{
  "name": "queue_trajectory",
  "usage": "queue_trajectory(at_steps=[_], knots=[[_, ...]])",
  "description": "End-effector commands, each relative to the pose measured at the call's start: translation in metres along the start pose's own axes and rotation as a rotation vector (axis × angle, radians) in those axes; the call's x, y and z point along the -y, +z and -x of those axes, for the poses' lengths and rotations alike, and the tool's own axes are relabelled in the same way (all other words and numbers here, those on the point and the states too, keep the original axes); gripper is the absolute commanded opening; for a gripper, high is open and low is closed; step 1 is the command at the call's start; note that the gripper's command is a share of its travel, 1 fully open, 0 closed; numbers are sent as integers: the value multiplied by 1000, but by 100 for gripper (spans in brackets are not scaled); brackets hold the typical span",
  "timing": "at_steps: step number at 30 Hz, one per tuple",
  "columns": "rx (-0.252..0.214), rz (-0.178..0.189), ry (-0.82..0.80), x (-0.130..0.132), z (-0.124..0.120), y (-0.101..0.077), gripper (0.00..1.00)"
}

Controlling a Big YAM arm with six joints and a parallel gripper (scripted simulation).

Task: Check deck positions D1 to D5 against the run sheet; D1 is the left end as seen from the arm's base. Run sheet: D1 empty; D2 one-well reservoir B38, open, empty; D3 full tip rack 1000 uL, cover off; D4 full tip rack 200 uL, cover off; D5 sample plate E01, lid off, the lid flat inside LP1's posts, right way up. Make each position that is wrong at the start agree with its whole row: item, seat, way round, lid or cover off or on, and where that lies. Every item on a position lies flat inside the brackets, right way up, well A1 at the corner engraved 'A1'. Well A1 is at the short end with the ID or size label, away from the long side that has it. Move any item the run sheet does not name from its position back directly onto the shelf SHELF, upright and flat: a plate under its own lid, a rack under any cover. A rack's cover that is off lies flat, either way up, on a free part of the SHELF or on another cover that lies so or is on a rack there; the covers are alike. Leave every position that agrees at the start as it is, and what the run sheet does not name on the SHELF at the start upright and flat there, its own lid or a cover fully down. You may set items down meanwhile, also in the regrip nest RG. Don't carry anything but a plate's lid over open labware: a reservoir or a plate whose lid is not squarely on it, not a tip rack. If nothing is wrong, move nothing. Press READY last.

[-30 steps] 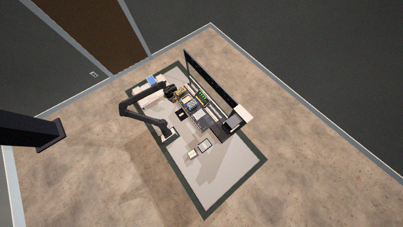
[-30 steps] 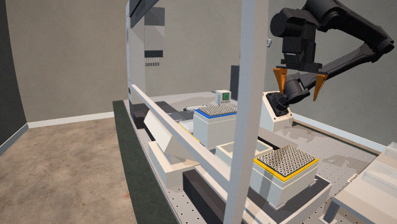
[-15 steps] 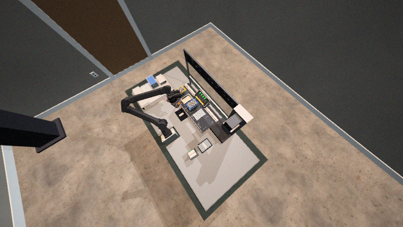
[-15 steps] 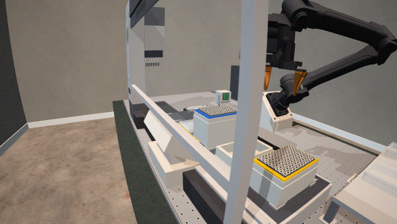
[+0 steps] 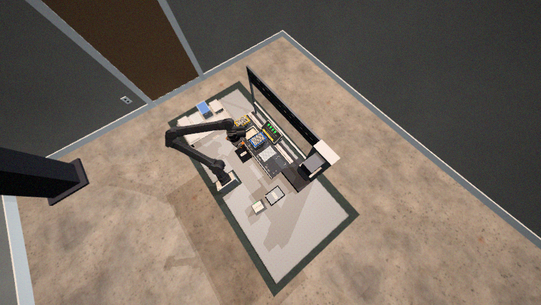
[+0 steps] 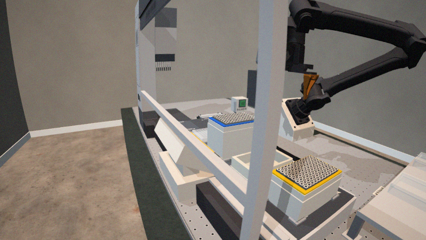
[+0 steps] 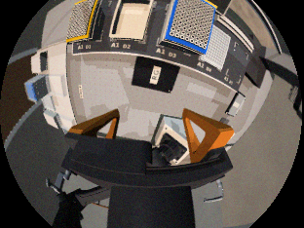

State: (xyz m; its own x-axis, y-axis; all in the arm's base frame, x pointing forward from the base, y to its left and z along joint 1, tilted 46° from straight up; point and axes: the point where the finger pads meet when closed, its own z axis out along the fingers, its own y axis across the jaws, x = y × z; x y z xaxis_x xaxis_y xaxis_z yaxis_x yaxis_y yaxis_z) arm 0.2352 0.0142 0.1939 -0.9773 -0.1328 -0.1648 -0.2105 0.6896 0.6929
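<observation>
A yellow-rimmed tip rack (image 7: 84, 19) stands uncovered at the left end of the deck, also in the exterior view (image 6: 307, 172). Beside it sits an open empty reservoir (image 7: 132, 19) (image 6: 256, 159). Then comes a blue-rimmed tip rack (image 7: 191, 20) (image 6: 231, 119), uncovered. Beyond it lies a white plate (image 7: 217, 50) (image 6: 200, 133); I cannot tell whether it has a lid. My gripper (image 7: 150, 112) is open and empty. It hangs above the table in front of the reservoir and the blue rack, its orange fingers just to the right of a frame post in the exterior view (image 6: 309, 83).
The black regrip nest (image 7: 155, 74) lies between my gripper and the deck. The shelf (image 6: 396, 202) at the left end carries a clear cover (image 6: 411, 178) and a blue-topped item (image 5: 204, 109). The lid park (image 5: 274, 195) and the READY button (image 6: 241, 103) are towards the far end. The gantry frame (image 6: 262, 89) runs behind the deck.
</observation>
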Motion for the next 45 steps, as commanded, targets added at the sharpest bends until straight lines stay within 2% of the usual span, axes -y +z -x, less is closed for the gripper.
queue_trajectory(at_steps=[1, 6, 8, 9, 11, 13, 16, 18, 19, 23, 25, 29, 38, 42, 43, 44, 45], knots=[[21, -8, 18, 25, 4, -4, 100], [19, -6, 20, 49, -3, -3, 100], [19, -6, 20, 49, -3, -3, 100], [44, -37, -11, 55, 11, -19, 100], [43, -39, -10, 65, 9, -19, 100], [27, -17, 11, 74, -4, -8, 100], [28, -14, 12, 77, -5, -8, 100], [8, -10, -9, 72, -3, -3, 100], [25, -14, 33, 82, -7, -7, 100], [28, -18, 132, 103, -10, -9, 100], [28, -18, 132, 103, -10, -9, 100], [45, -41, 193, 126, -5, -20, 100], [43, -45, 182, 173, -16, -20, 100], [45, -44, 182, 176, -17, -21, 100], [15, -23, 173, 166, -20, -6, 100], [20, -32, 166, 165, -19, -9, 100], [27, -38, 178, 172, -6, -15, 100]])
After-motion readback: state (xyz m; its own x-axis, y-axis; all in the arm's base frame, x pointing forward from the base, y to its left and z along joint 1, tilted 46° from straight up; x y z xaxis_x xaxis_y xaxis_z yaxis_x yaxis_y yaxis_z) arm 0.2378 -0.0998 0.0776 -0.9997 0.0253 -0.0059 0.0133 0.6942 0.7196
